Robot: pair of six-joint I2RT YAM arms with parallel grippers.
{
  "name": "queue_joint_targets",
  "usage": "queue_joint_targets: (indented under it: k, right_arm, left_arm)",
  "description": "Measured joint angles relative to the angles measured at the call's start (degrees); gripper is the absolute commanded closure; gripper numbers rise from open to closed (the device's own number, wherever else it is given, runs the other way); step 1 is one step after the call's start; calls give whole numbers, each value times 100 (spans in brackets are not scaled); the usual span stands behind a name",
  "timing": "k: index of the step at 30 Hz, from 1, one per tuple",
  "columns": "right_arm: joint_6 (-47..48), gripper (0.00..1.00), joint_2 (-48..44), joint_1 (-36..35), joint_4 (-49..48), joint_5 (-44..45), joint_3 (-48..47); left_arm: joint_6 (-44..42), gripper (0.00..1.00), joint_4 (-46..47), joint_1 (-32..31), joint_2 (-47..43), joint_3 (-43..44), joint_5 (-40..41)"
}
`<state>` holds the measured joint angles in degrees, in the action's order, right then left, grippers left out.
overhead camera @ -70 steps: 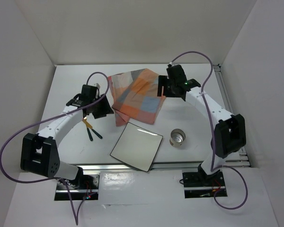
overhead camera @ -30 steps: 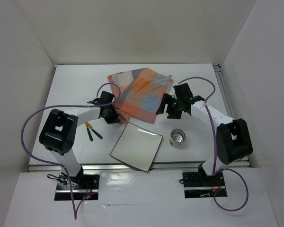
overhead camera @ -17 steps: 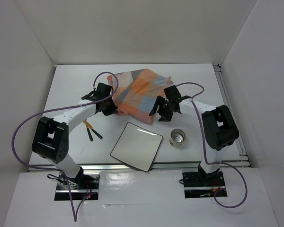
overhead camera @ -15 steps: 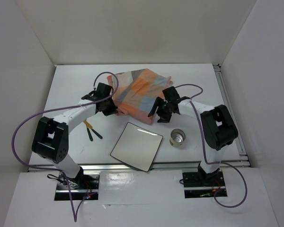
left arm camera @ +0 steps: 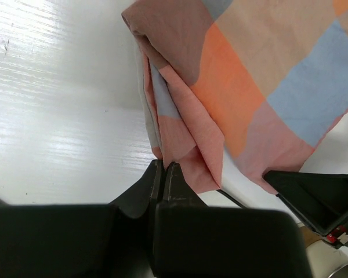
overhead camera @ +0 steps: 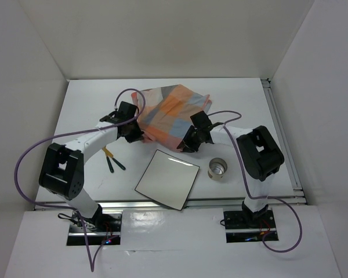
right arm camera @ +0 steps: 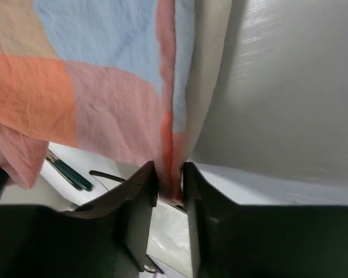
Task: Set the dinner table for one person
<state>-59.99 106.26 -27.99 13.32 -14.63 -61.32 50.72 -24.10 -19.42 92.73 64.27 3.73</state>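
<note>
An orange-and-blue-grey checked cloth (overhead camera: 171, 110) lies bunched at the back middle of the white dinner table (overhead camera: 87, 104). My left gripper (overhead camera: 140, 136) is shut on the cloth's near left corner, and folds of the cloth (left arm camera: 261, 75) hang from the closed tips of the left gripper (left arm camera: 163, 165). My right gripper (overhead camera: 185, 146) is at the near right corner. In the right wrist view the cloth's (right arm camera: 93, 75) folded edge fills the narrow gap of the right gripper (right arm camera: 170, 174), touching both fingers.
A white square plate (overhead camera: 167, 178) lies near the front middle, just below both grippers. A metal cup (overhead camera: 218, 168) stands to its right. Green-handled cutlery (overhead camera: 112, 160) lies to the left of the plate. Metal rails (overhead camera: 278, 133) run along the right and front edges.
My right gripper has moved left to the cloth's near right corner and narrowed its jaws onto the edge. The left gripper has kept its grip and barely moved in the last half second.
</note>
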Motion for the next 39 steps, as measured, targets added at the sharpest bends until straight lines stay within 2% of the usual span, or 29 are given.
queue_joint_targets:
  k: [1, 2, 3, 6, 10, 16, 19, 22, 27, 33, 39]
  right_arm:
    - [-63, 77, 2, -24, -15, 50, 0]
    - [-122, 93, 7, -42, -20, 105, -9]
    - [-177, 100, 11, -59, -13, 188, -28]
    - [-164, 100, 15, -50, 173, 476, -262]
    - [284, 100, -96, 205, 367, 876, -960]
    - [1340, 100, -1043, 1451, 579, 1080, -2315]
    - [1696, 100, -1624, 2059, 605, 1073, -2809]
    - [1954, 100, -2166, 2415, 699, 960, -3073]
    - [2260, 100, -2647, 2490, 1040, 686, -3368]
    - [2511, 100, -2540, 2616, 1491, 446, -3976]
    - [2712, 100, -1740, 2732, 1493, 195, -5029]
  left_arm:
    - [0, 100, 2, 0, 0, 4, 0]
    - [0, 100, 0, 0, 0, 11, -2]
    - [-11, 100, -11, 0, 0, 22, -4]
    - [-155, 100, -188, 4, 0, 197, 31]
    - [-564, 100, -546, 133, -35, 938, 212]
    - [-1228, 100, -887, 739, -269, 2688, 422]
    - [-1449, 100, -931, 964, -568, 3198, 501]
    - [-1521, 100, -977, 1097, -874, 3373, 492]
    - [-1720, 100, -1161, 1180, -1176, 3644, 385]
    - [-1934, 100, -1357, 1259, -1027, 4513, 140]
    - [-2081, 100, -1329, 1381, -234, 5484, -168]
